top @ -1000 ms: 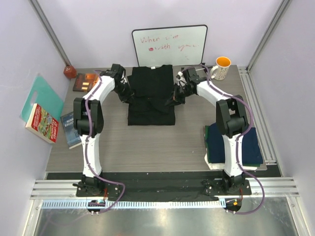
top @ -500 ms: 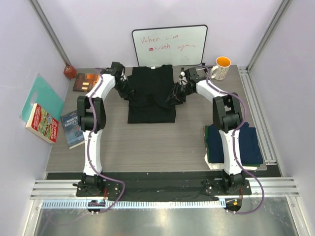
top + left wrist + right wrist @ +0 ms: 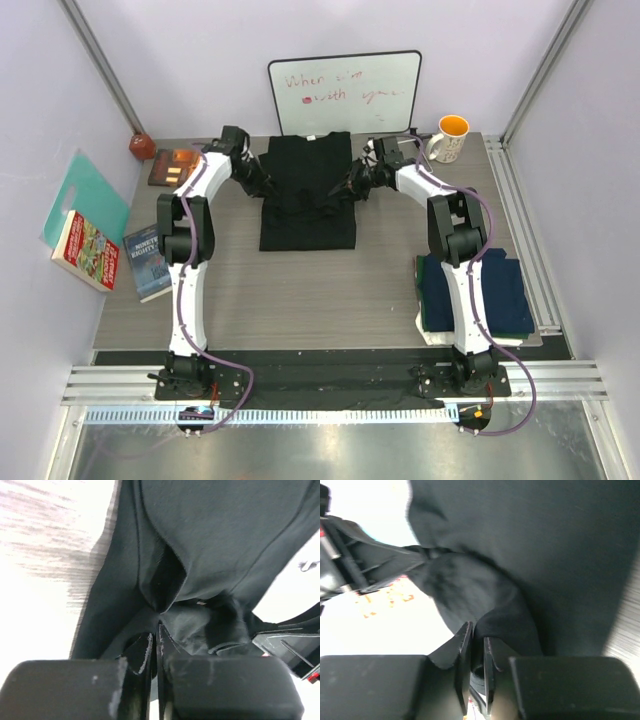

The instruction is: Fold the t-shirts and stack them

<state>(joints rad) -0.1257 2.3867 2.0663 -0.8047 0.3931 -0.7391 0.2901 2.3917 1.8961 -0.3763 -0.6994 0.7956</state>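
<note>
A grey table (image 3: 300,290) fills a lilac booth, with a whiteboard (image 3: 344,92) propped at 12 o'clock and books (image 3: 90,250) at 9 o'clock. The black shirt (image 3: 308,215) lies flat toward 12 o'clock, collar to the board. At its left edge, the left gripper (image 3: 262,184) has its fingers pressed nearly together, and the cloth rises in a peak to their tips, so it looks pinched. At the right edge, the right gripper (image 3: 348,190) has its jaws slightly apart at a hump of cloth; whether they bite, I cannot tell. At 4 o'clock sits the stack (image 3: 490,290) of folded shirts, navy on top. The step seems to be folding the shirt's lower part up toward the collar. Next, both grips need to be firm before the lower part is brought up toward the collar and laid flat without dragging the body.
</note>
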